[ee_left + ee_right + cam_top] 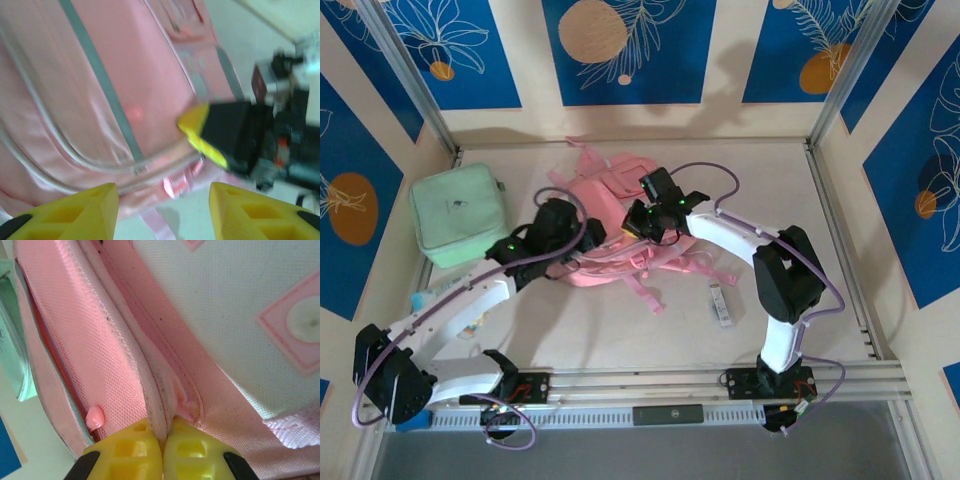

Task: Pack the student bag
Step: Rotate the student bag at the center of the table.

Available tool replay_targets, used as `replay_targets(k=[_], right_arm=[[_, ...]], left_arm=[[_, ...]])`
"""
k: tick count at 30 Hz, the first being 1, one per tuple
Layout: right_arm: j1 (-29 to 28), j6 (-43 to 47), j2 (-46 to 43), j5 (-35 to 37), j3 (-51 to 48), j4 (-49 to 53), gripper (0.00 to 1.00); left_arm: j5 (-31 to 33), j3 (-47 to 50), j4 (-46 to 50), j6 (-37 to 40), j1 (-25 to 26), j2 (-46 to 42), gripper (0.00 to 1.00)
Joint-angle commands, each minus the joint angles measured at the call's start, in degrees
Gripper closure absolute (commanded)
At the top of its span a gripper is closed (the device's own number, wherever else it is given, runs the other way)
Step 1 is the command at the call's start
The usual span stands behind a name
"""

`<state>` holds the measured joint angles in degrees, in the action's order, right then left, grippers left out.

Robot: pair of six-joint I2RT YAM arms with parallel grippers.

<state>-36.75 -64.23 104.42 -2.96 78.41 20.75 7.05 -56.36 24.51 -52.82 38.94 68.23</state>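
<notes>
The student bag [610, 205], a soft pink backpack, lies crumpled in the middle of the table with its straps trailing toward the near side. My right gripper [638, 222] is at the bag's near right part. In the right wrist view, my right gripper [163, 436] is shut on a folded fabric edge of the bag [120, 340], and the yellow fingertips [131, 442] pinch the seam. My left gripper [582, 238] hovers at the bag's near left side. Seen from the left wrist, my left gripper [164, 202] is open with nothing between the fingers, just off the bag's lower edge [100, 90].
A mint green square zip case [455, 213] sits at the left, apart from the bag. A small white stick-like item [721, 300] lies on the table to the right of the straps. Metal frame rails [840, 250] border the table.
</notes>
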Motion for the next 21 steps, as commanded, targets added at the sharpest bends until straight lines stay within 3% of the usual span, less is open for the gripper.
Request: replay_targets(k=[1,8,21], right_arm=[[-1.1,-3.6,-4.1,-2.2,-1.1,-2.1,1.00],[-1.2,-5.3,-5.9,-1.0,-2.0,-2.4,1.00],[-0.2,-7.2,-5.9,-2.4,-2.5,-4.2,1.00]], left_arm=[[7.8,0.2,2.8,-5.0,5.9,3.3,0.48],[17.6,-6.2,4.2,-8.6,11.4,13.7,0.43],[25.5,-7.7,8.3,-17.0,11.3,22.2,0.44]])
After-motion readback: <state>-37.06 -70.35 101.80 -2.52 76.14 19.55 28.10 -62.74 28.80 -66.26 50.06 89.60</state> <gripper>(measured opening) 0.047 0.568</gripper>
